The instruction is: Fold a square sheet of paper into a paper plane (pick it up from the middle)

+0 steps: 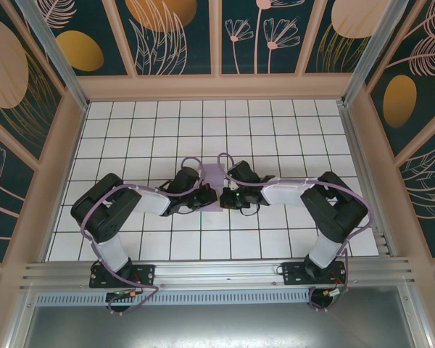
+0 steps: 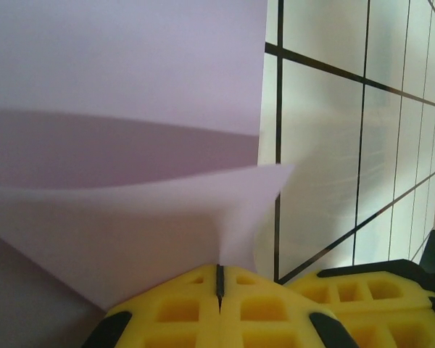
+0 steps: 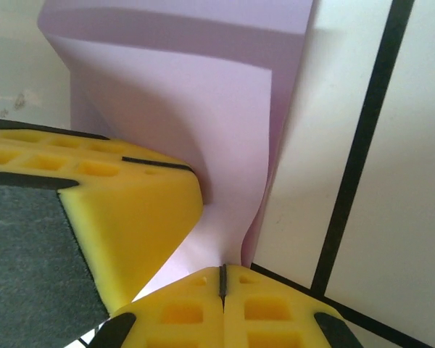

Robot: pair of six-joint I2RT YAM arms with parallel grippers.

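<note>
The square sheet of paper (image 1: 214, 176), pale lavender, is bent up into a narrow band at the table's middle, between the two grippers. My left gripper (image 1: 205, 197) and right gripper (image 1: 227, 197) meet tip to tip at its near edge. In the left wrist view the yellow jaws of my left gripper (image 2: 220, 270) are shut on a curled flap of the paper (image 2: 130, 72). In the right wrist view my right gripper (image 3: 222, 270) is shut on the buckled paper (image 3: 203, 94), with the left gripper's yellow finger (image 3: 123, 203) pressed close beside it.
The white tiled table (image 1: 130, 130) stretches out on all sides of the paper. Patterned walls (image 1: 29, 109) enclose it at the left, right and back. An aluminium rail (image 1: 217, 272) with both arm bases runs along the near edge.
</note>
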